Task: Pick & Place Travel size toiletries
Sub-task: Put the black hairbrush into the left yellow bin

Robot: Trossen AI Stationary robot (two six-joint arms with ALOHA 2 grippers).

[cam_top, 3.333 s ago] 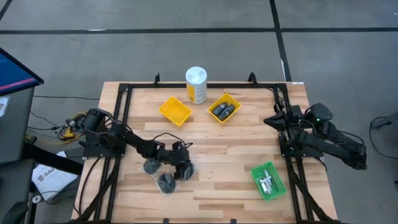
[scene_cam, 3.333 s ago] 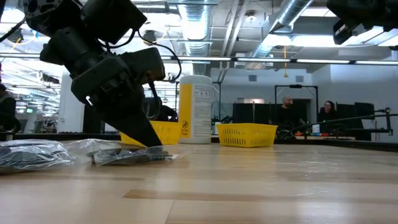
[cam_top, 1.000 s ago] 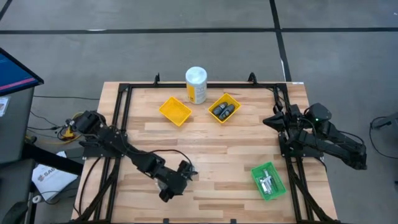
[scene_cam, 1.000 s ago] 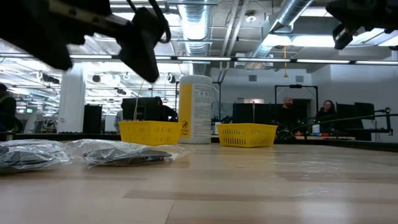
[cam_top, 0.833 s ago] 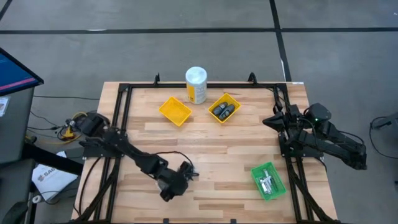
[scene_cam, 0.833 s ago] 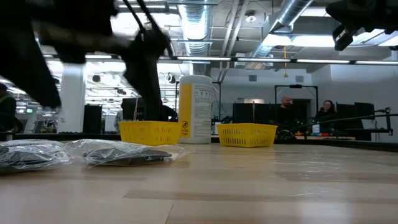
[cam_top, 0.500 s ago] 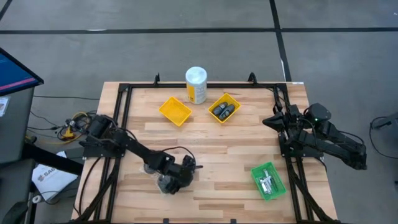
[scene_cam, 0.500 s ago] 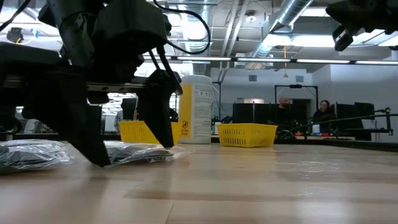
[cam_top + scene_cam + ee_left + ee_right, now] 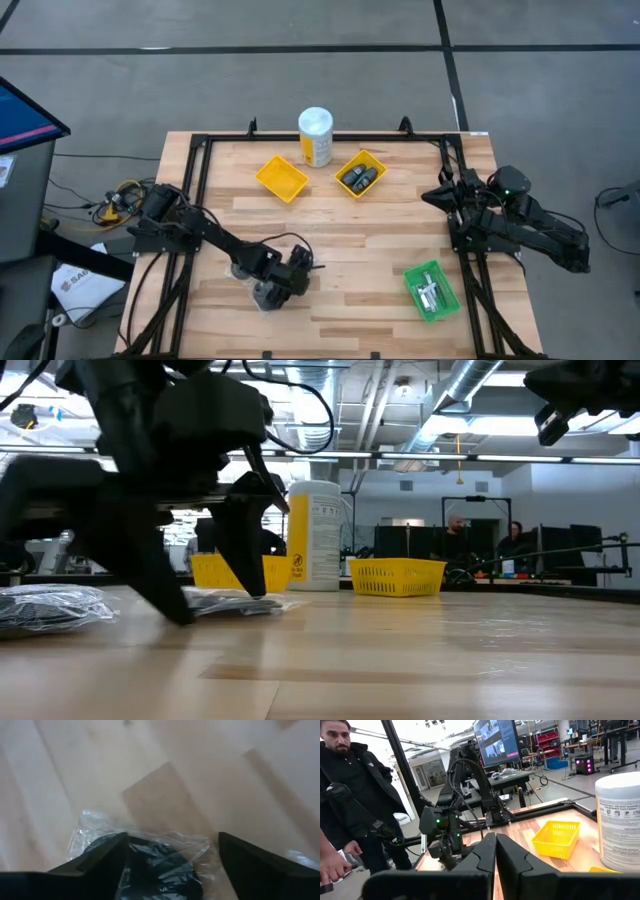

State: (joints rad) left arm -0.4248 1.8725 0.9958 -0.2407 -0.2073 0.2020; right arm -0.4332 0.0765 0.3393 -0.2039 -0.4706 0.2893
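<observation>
The canister [image 9: 316, 535] carries a printed label, too small to read. The left arm reaches low across the counter [image 9: 370, 235], its left end effector [image 9: 170, 857] tipped down with fingers [image 9: 97, 862] spread wide, straddling a dark disc in clear wrap [image 9: 160, 865] that lies on the wood between them, not gripped. A second wrapped disc [image 9: 50, 607] lies just beside it. The right end effector [image 9: 495, 857] hangs raised at the counter's right edge, fingers pressed together, holding nothing.
</observation>
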